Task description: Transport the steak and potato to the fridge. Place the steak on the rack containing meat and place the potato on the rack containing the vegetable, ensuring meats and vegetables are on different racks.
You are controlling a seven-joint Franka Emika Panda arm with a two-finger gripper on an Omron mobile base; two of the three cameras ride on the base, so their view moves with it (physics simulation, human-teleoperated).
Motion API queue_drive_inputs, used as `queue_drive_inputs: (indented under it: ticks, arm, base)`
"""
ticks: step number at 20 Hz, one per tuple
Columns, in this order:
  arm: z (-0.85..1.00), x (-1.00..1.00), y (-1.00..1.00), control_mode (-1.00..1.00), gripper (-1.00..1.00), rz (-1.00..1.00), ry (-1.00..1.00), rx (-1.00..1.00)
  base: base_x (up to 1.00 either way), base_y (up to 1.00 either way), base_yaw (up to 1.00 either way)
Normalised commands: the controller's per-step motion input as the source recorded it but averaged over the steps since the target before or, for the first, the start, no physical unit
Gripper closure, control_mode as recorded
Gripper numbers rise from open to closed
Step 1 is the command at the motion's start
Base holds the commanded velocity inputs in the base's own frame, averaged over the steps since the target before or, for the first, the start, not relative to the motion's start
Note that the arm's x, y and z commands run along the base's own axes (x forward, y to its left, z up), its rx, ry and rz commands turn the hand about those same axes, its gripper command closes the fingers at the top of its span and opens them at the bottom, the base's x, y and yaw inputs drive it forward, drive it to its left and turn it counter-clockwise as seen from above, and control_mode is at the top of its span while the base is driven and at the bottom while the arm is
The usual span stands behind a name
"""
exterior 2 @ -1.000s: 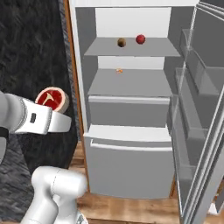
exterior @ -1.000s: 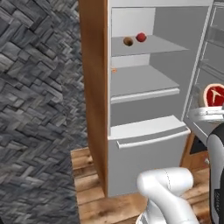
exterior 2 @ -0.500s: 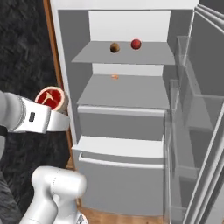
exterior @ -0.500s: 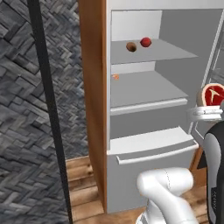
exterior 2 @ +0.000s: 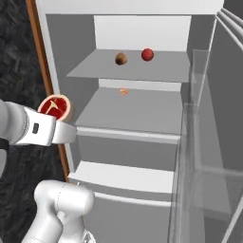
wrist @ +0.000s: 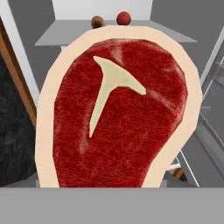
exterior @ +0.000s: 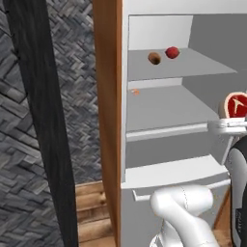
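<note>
My gripper [exterior: 235, 117] is shut on the steak [exterior: 236, 104], a red slab with a pale fat rim, held upright in front of the open fridge [exterior: 107, 120]. In the right base view the steak [exterior 2: 55, 107] stands at the left, level with the middle shelf [exterior 2: 142, 118]. Up close the steak [wrist: 118, 113] hides my fingers. The brown potato [exterior: 154, 58] lies on the top shelf [exterior: 198, 65] beside the red ball vegetable [exterior: 172, 52]. A tiny orange piece of meat [exterior: 136, 91] sits at the back of the middle shelf [exterior: 169, 108].
The fridge door [exterior 2: 211, 142] with its clear bins stands open on the right. A closed drawer front [exterior: 173, 173] juts out below the middle shelf. A dark herringbone wall [exterior: 24, 144] and a black upright strip [exterior: 43, 120] lie left of the fridge.
The whole picture has shifted and the fridge has grown larger, so the base has driven closer. The steak stays in my gripper; the shelf items have not moved.
</note>
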Motion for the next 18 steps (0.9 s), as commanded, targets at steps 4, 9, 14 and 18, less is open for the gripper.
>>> queue_drive_inputs:
  ticks: [4, 9, 14, 18]
  arm:
    - [0.0, 0.0, 0.0, 1.0, 1.0, 0.0, 0.0, 0.0]
    - [0.0, 0.0, 0.0, 1.0, 1.0, 0.0, 0.0, 0.0]
    - [0.0, 0.0, 0.0, 1.0, 1.0, 0.0, 0.0, 0.0]
    - [0.0, 0.0, 0.0, 1.0, 1.0, 0.0, 0.0, 0.0]
  base:
    - [0.88, -0.28, 0.11]
    - [0.98, -0.47, 0.12]
    - [0.87, -0.45, 0.09]
    - [0.3, -0.33, 0.13]
